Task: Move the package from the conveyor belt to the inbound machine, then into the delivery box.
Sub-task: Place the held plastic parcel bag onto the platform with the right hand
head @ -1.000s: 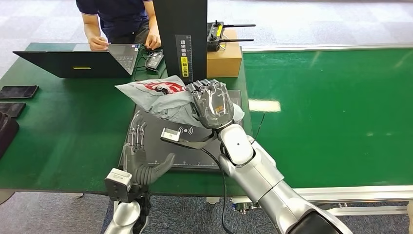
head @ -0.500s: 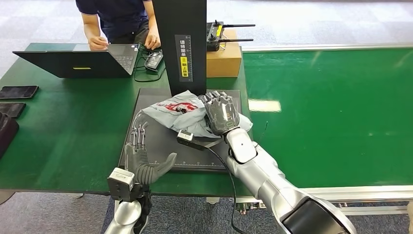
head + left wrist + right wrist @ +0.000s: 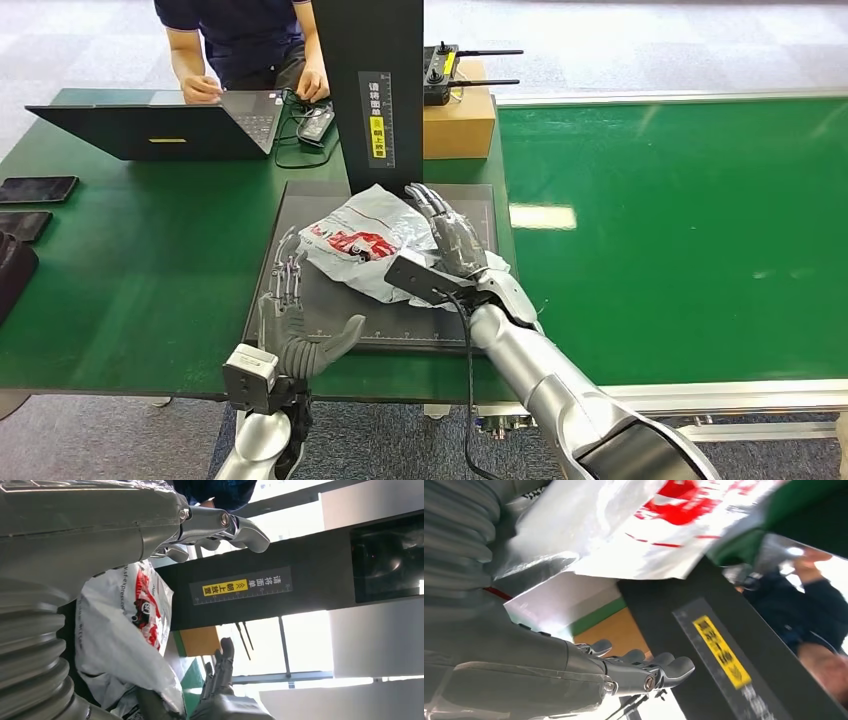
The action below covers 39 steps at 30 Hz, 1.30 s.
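The package (image 3: 365, 240), a crumpled white plastic mailer with red print, lay on the dark flat platform of the inbound machine (image 3: 310, 320), just in front of the machine's black upright column (image 3: 375, 90) (the column carried a yellow and grey label strip). The right hand (image 3: 450, 240) rested along the package's right edge with its fingers stretched out flat and apart, touching the plastic but not closed around it; the right wrist view showed those fingers (image 3: 644, 672) extended with nothing between them and the package (image 3: 634, 525) beside the palm. The left hand (image 3: 295, 325) stood at the platform's near left part, palm facing sideways toward the package, fingers spread and thumb out, holding nothing and a little apart from the package; in the left wrist view its fingertips (image 3: 220, 522) pointed toward the column (image 3: 260, 587) with the package (image 3: 125, 640) lying next to it. The platform sat on a green bench (image 3: 130, 270). To the right ran the green conveyor belt (image 3: 690, 230). Behind the column stood a cardboard box (image 3: 460, 120) with a black antenna device on top. On the bench's far left side an open laptop (image 3: 160, 125) sat before a person (image 3: 245, 40) whose hands rested near it, and dark phones (image 3: 38, 188) lay at the left edge.
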Motion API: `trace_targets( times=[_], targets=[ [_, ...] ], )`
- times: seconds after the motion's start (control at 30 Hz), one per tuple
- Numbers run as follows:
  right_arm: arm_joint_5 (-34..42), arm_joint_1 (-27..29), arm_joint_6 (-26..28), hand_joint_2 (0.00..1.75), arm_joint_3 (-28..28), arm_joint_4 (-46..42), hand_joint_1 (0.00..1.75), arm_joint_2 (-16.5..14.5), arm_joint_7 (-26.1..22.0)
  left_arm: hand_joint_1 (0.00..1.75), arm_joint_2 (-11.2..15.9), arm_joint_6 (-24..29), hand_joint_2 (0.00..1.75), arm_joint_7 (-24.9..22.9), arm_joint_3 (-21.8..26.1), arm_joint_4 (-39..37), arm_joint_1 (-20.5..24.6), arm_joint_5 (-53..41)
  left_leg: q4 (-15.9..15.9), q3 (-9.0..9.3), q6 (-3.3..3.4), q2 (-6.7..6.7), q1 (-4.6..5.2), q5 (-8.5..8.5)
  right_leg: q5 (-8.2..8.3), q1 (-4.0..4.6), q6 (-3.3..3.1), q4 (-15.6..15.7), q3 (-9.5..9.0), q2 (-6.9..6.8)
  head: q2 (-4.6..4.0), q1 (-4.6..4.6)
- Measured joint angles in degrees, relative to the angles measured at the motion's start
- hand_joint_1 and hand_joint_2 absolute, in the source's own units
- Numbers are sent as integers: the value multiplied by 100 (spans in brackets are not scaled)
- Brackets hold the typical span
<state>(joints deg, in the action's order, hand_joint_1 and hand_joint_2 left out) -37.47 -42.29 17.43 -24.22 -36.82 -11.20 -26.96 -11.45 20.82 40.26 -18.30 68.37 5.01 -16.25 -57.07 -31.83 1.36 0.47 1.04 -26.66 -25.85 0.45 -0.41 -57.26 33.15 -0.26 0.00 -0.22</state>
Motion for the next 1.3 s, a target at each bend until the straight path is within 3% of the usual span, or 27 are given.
trace_targets(
  times=[0.27,0.73,0.87,1.3],
  targets=[
    [1943,525,-937,175,296,-1205,0,125,-386,0,9,51,175,0,13,0,-14,23,0,-2,0,0,0,0,0,-1,0,1,1,0,0,1],
    [2903,1153,-1447,175,369,-2710,0,387,-105,0,40,77,175,-1,81,-17,-10,-17,0,-1,0,0,0,0,0,0,0,1,1,0,0,0],
    [2866,1411,-1298,175,415,-3212,0,457,-94,0,42,30,175,0,148,-17,-14,-87,0,-2,0,-1,0,-1,0,0,0,1,1,-1,0,1],
    [2026,2776,119,175,850,-5293,0,493,-413,0,36,-72,175,1,354,-17,-7,-621,1,-2,0,-2,0,-2,-1,0,0,4,1,-1,0,1]
  ],
)
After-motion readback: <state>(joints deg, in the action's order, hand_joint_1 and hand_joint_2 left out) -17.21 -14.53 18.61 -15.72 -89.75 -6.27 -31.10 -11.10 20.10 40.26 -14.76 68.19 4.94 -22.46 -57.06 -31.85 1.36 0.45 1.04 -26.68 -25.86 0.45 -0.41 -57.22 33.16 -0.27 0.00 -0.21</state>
